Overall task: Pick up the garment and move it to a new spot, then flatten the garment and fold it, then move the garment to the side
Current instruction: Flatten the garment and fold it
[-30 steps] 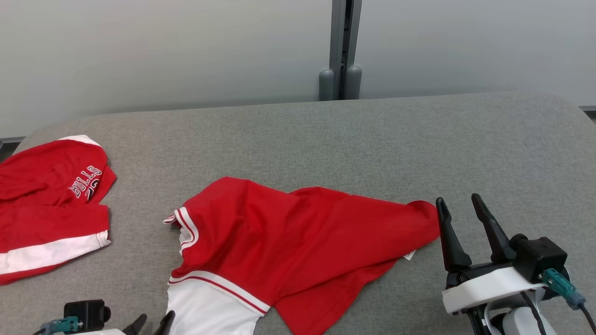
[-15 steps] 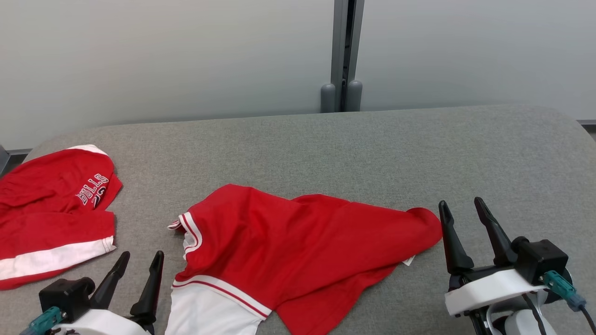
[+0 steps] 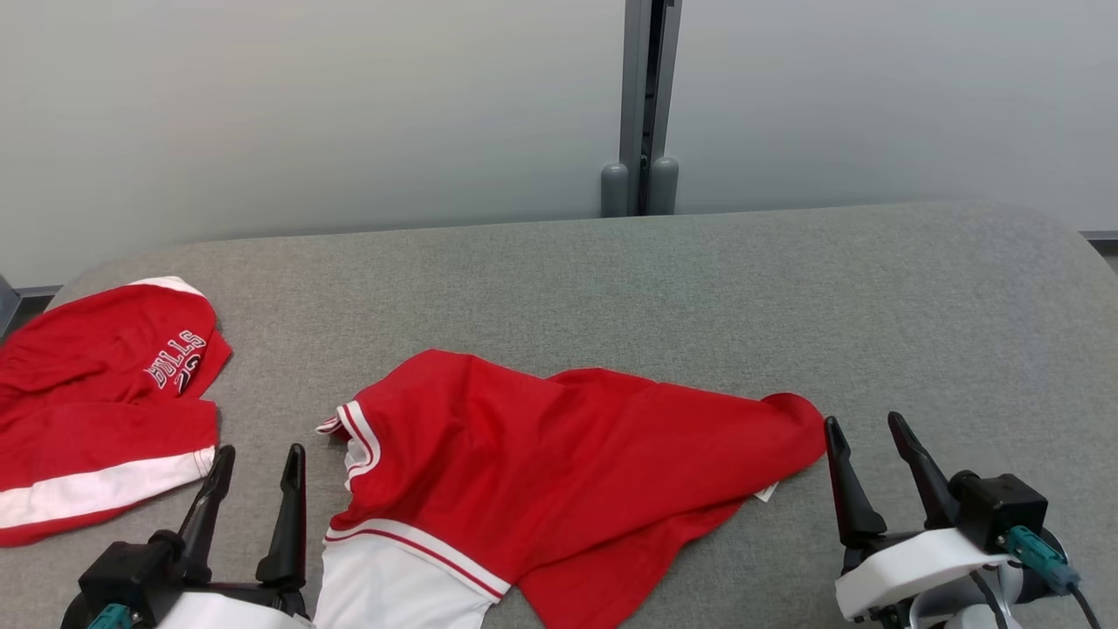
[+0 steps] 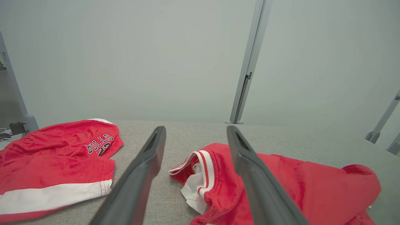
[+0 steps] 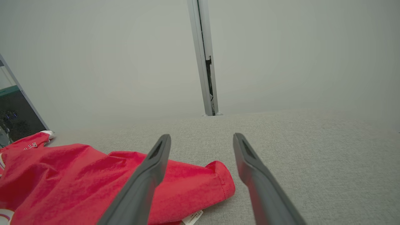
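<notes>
A red garment point(image 3: 559, 472) with white trim lies crumpled in the middle front of the grey table point(image 3: 611, 279); its white panel reaches the near edge. In the wrist views the garment point(image 4: 297, 190) point(image 5: 78, 181) lies just ahead of the fingers. My left gripper point(image 3: 260, 452) stands open to the left of its striped collar, touching nothing. My right gripper point(image 3: 865, 421) stands open just right of the garment's right tip, also empty. The left gripper point(image 4: 195, 131) and right gripper point(image 5: 201, 137) each show two spread fingers with bare table between them.
A second red garment point(image 3: 96, 411) with a white band and lettering lies at the table's far left edge, also in the left wrist view point(image 4: 56, 162). A pale wall with a grey post point(image 3: 642, 105) stands behind the table. The far right of the table is bare cloth.
My left gripper has risen into view at the lower left, fingers spread beside the collar. My right gripper has barely moved. The head camera shifted slightly.
</notes>
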